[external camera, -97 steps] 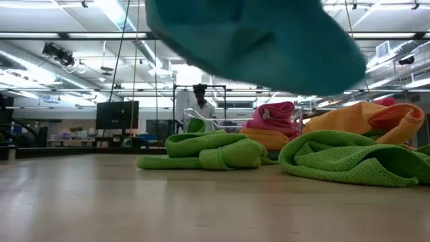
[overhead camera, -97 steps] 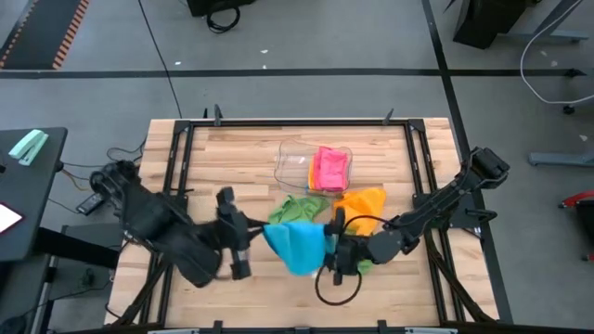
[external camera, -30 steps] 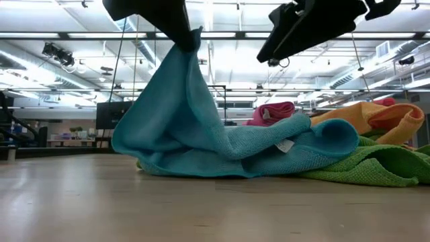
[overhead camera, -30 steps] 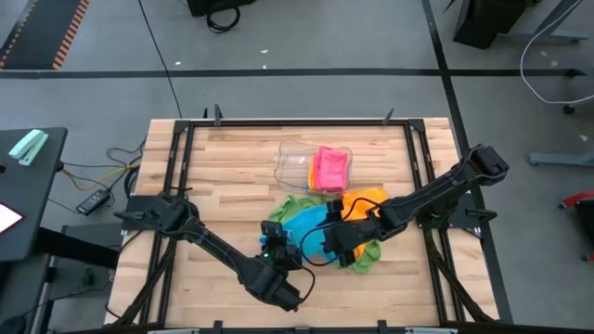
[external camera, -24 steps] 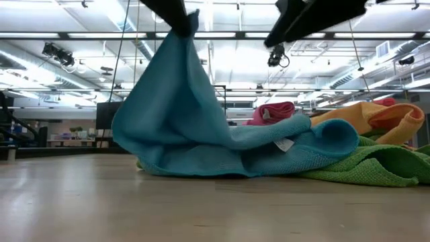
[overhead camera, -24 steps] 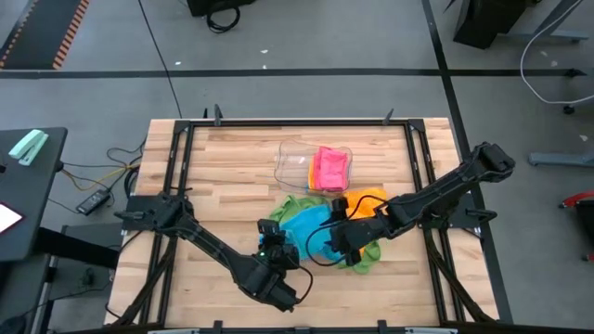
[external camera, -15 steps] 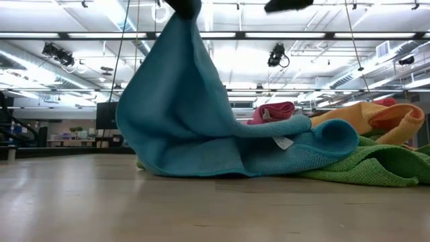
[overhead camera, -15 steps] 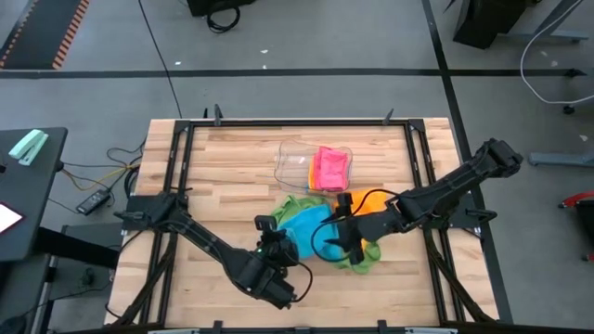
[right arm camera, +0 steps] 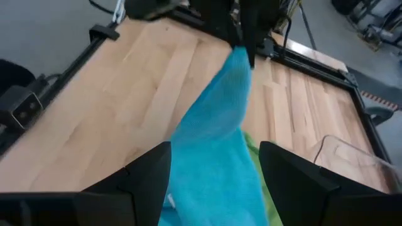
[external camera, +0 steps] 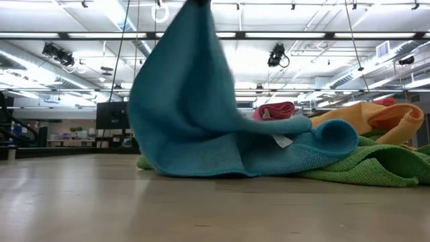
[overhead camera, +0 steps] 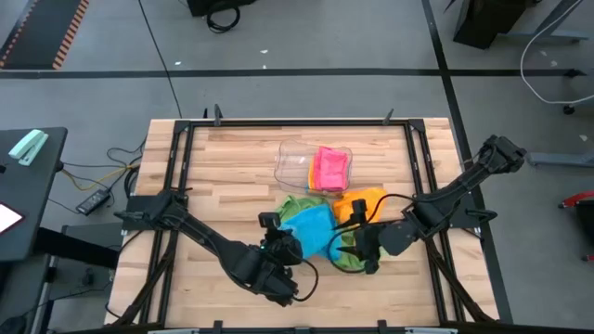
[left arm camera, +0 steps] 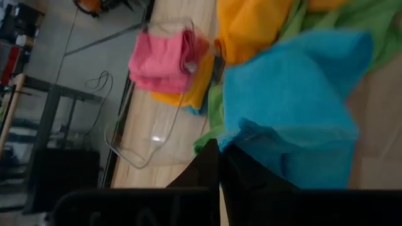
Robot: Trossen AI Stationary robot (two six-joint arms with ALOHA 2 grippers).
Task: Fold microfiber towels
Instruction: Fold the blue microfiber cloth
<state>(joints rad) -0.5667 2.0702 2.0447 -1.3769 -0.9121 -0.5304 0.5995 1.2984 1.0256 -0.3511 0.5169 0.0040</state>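
Wooden worktop (overhead camera: 223,176) planks fill a black frame on a grey floor, and both dark arms reach in from the sides toward a heap of cloths at the middle. Biggest in that heap is the blue towel (overhead camera: 311,227), one corner pulled high so it hangs like a tent in the low view (external camera: 181,101), the rest trailing down over the green towel (external camera: 363,165). An orange towel (overhead camera: 360,202) lies crumpled just behind the green one, touching it. A clear plastic tray (overhead camera: 295,167) sits farther back, with a folded pink towel (overhead camera: 330,169) inside on top of another orange one. The left gripper (overhead camera: 278,243), at the near left of the heap, has its fingers clenched on the raised blue corner; its wrist view shows the dark fingers (left arm camera: 242,169) pinched together with blue cloth between them. The right gripper (overhead camera: 364,249) hovers over the green towel's right side, fingers (right arm camera: 151,169) spread apart and holding nothing.
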